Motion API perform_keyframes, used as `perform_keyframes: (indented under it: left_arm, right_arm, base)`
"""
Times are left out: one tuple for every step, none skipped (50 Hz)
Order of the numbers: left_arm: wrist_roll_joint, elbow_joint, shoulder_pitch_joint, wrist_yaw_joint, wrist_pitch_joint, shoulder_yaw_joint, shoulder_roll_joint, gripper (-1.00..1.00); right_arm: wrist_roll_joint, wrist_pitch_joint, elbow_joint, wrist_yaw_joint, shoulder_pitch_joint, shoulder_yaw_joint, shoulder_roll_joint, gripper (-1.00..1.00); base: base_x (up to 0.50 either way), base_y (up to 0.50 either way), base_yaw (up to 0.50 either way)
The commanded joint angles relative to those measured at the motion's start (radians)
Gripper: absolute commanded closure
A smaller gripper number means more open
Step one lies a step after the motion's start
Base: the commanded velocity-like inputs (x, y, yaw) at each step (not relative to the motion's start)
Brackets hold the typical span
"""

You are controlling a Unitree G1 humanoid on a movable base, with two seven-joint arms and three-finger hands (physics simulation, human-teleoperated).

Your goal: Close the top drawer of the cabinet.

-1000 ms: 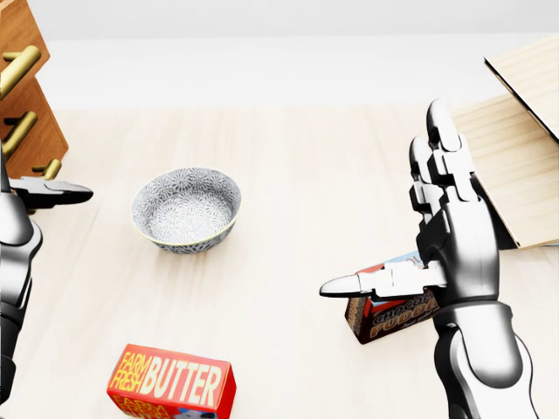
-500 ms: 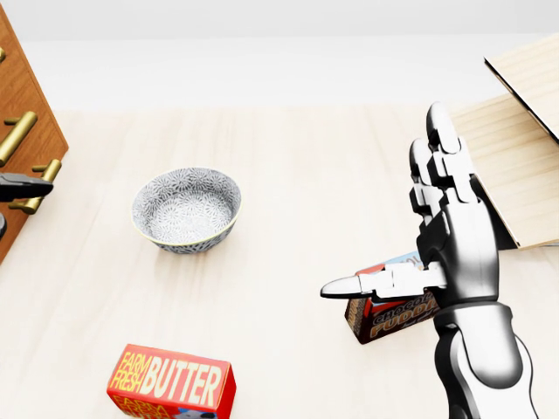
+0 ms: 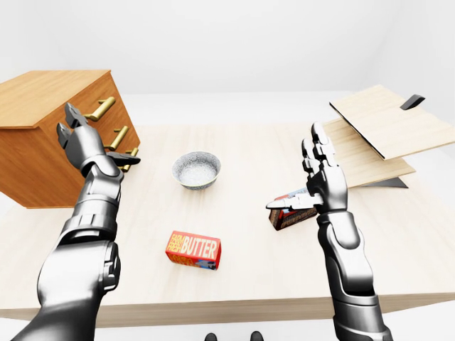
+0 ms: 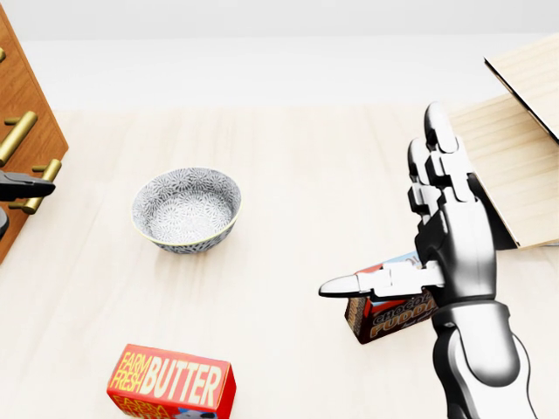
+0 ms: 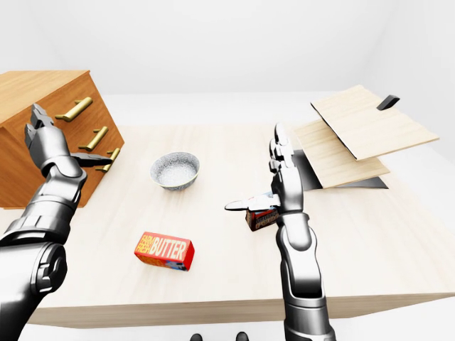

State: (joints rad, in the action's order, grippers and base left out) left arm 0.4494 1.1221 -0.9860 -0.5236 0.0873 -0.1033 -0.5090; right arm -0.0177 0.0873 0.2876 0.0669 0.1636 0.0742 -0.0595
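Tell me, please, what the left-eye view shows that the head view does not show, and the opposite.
Only the left-eye view shows the whole cabinet with its flat top, the whole left hand raised open by the cabinet's handles, and the table's near edge.

Only the head view shows the patterned inside of the bowl and the lettering on the pudding box from close by.

Both show the butter box, the open right hand upright above the pudding box, and the wooden boards at the right.

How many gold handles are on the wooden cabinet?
3 handles, in a slanted row on the cabinet face in the right-eye view: top, middle, bottom. The left hand may hide more.
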Motion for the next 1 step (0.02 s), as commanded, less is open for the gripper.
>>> perform_keyframes:
  left_arm:
    - [-0.012,0.002,0.012,0.000,0.000,-0.030,-0.004,-1.00]
  right_arm:
    - [0.003,0.000,-0.007,-0.003,0.005,-0.004,0.002,-1.00]
  base:
    - [0.00,0.00,0.00]
